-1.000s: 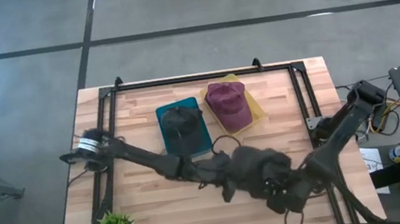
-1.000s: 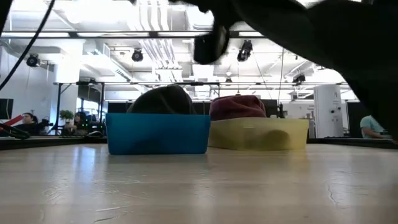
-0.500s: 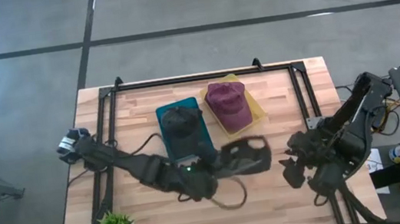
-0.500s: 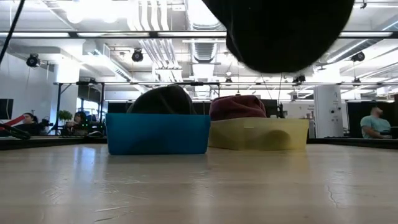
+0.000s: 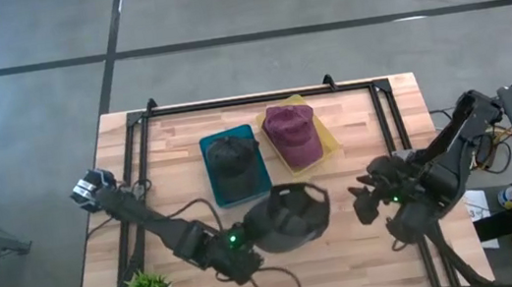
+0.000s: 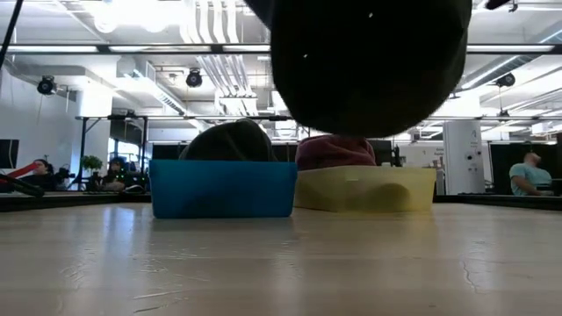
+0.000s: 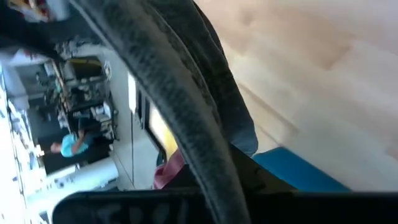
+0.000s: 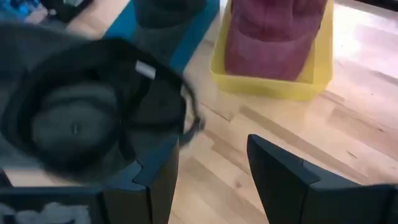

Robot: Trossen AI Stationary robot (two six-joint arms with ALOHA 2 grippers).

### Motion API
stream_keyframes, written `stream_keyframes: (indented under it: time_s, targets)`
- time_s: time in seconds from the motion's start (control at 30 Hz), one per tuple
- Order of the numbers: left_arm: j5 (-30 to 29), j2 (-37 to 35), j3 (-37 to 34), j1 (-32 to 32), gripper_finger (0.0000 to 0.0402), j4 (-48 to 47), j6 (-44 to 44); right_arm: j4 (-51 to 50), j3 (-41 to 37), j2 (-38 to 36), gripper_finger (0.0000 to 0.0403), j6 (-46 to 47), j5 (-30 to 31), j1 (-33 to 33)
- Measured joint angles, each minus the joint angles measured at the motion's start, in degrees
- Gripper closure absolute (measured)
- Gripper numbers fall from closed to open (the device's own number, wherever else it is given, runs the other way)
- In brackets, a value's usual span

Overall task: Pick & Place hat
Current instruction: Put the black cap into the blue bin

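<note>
left gripper [image 5: 250,248] clamped over table; right gripper [image 5: 368,200] agape, empty

Grey concrete floor [image 5: 238,7] with dark seam lines surrounds the table. Beyond the table: white ceiling with exposed ducts [image 6: 211,66], strip lights, seated people [image 6: 35,171] at left, white column [image 6: 457,154] at right.

The lifted hat [image 5: 288,216] was dark grey. A maroon hat [image 5: 291,135] lay in a yellow bin [image 5: 327,141]. Another dark hat [image 5: 230,157] filled a blue bin [image 5: 259,179].
</note>
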Motion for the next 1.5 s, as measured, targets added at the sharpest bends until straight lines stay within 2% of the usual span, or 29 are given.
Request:
stream_keyframes:
  time_s: [0.07,0.17,0.27,0.5,0.63,0.77,0.93,1.13,1.27,1.5]
  targets:
    - [0.07,0.00,-1.52,-1.10,0.0392,0.14,0.19,4.64,-0.06,-0.35,0.0220,-5.65,-1.73,-3.10]
    - [-0.46,0.00,-2.93,-2.16,0.0392,0.41,0.98,17.20,-1.11,-0.23,0.0227,-18.84,-7.33,-7.88]
    - [-1.16,0.00,-3.68,-2.78,0.0392,0.64,1.06,28.51,-1.38,1.35,0.0238,-28.50,-9.95,-12.16]
    - [-6.12,0.00,-4.95,-4.07,0.0392,0.83,3.52,40.84,-1.46,8.41,0.0287,-36.77,-23.95,-21.38]
    - [-9.49,0.00,-4.95,-4.56,0.0392,0.84,3.99,46.78,-1.46,14.30,0.0324,-39.72,-32.71,-24.15]
    - [-11.06,0.00,-4.95,-5.23,0.0392,0.85,3.90,51.05,-1.50,19.79,0.0358,-41.11,-38.49,-25.53]
    - [-11.08,0.00,-4.95,-6.16,0.0392,0.85,3.38,53.59,-1.35,24.60,0.0384,-41.26,-39.74,-26.97]
    - [-11.04,0.00,-5.05,-6.30,0.0392,0.60,2.57,53.00,-1.34,27.10,0.0390,-42.23,-42.73,-28.17]
    - [-10.95,0.00,-5.06,-6.40,0.0392,0.07,0.23,52.56,-1.31,24.63,0.0390,-43.88,-42.09,-28.16]
    - [-9.57,-0.09,-5.83,-7.45,0.0392,-1.12,-0.99,49.37,-1.18,14.78,0.0390,-46.89,-35.97,-28.13]
